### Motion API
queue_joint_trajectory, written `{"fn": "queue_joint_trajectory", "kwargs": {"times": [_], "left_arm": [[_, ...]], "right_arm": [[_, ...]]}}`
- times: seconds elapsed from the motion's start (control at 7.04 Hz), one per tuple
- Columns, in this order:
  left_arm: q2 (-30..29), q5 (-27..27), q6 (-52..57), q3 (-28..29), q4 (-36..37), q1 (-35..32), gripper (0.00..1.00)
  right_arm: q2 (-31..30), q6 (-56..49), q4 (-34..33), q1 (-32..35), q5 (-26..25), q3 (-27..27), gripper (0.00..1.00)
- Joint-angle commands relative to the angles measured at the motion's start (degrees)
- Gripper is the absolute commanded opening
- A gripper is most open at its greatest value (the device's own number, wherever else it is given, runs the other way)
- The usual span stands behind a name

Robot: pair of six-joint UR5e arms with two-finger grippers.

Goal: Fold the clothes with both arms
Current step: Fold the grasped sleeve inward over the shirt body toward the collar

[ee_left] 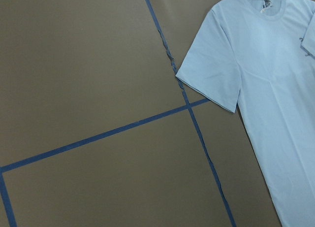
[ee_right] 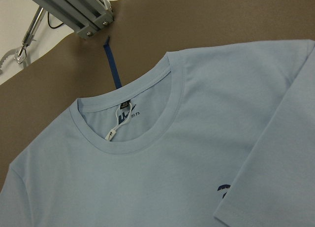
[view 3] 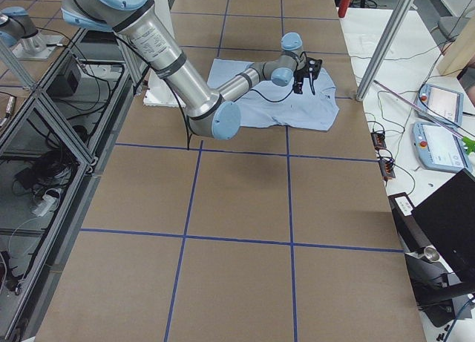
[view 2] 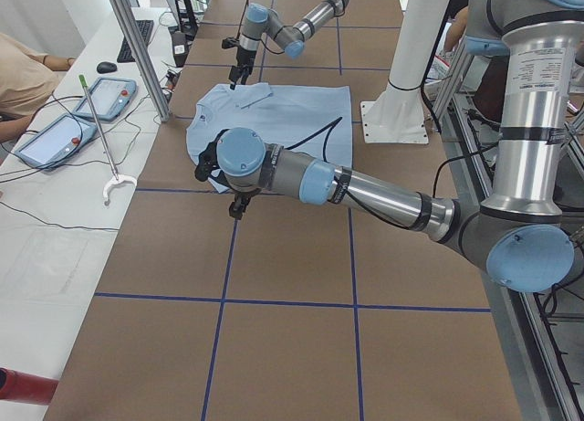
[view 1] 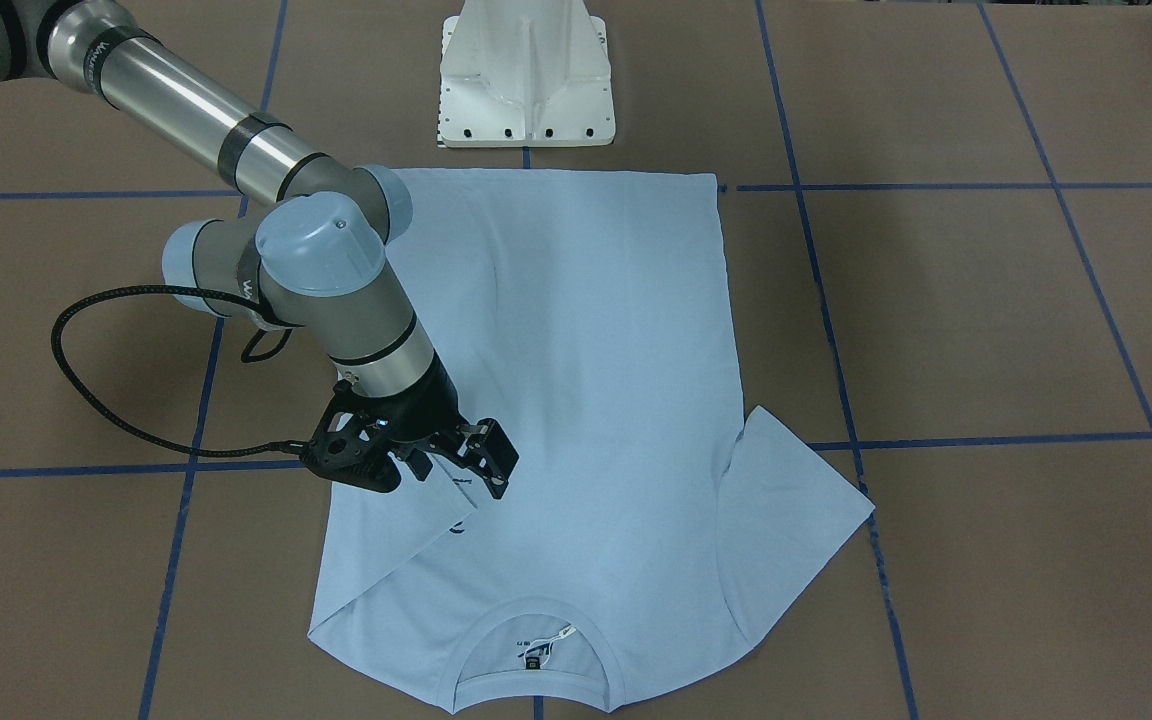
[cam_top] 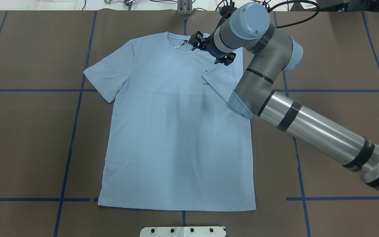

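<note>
- Shirt [view 1: 586,350] lies flat on surface [view 1: 986,330]; right-side sleeve [view 1: 386,550] folded in, other sleeve [view 1: 796,510] not yet.
- Over the fold, right fingers [view 1: 492,462] hang spread, seemingly empty.
- State of left fingers [view 2: 235,205]: open, empty.

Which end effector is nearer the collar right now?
Right. The right end effector hangs over the shirt by the folded-in sleeve, close to the collar. The left end effector is off the shirt, over the table beyond the other sleeve.
</note>
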Motion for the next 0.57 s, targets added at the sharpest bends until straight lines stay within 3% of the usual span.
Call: {"fn": "queue_joint_trajectory", "kwargs": {"times": [0.0,0.14,0.28,0.43], "left_arm": [[-9.87,10.27,-12.66,4.32,-4.34,9.37,1.00],[-12.88,15.03,-18.38,7.40,-8.96,16.50,1.00],[-16.39,16.82,-27.84,11.26,-17.01,19.53,1.00],[-18.69,21.88,-29.50,18.26,-24.75,22.78,1.00]], "right_arm": [[-6.85,-1.75,2.37,5.68,4.58,10.19,1.00],[-10.28,-7.60,2.89,8.41,8.61,10.61,1.00],[-11.71,-15.31,2.72,12.79,11.52,10.62,1.00],[-13.11,-16.17,2.98,14.84,12.94,11.05,1.00]]}}
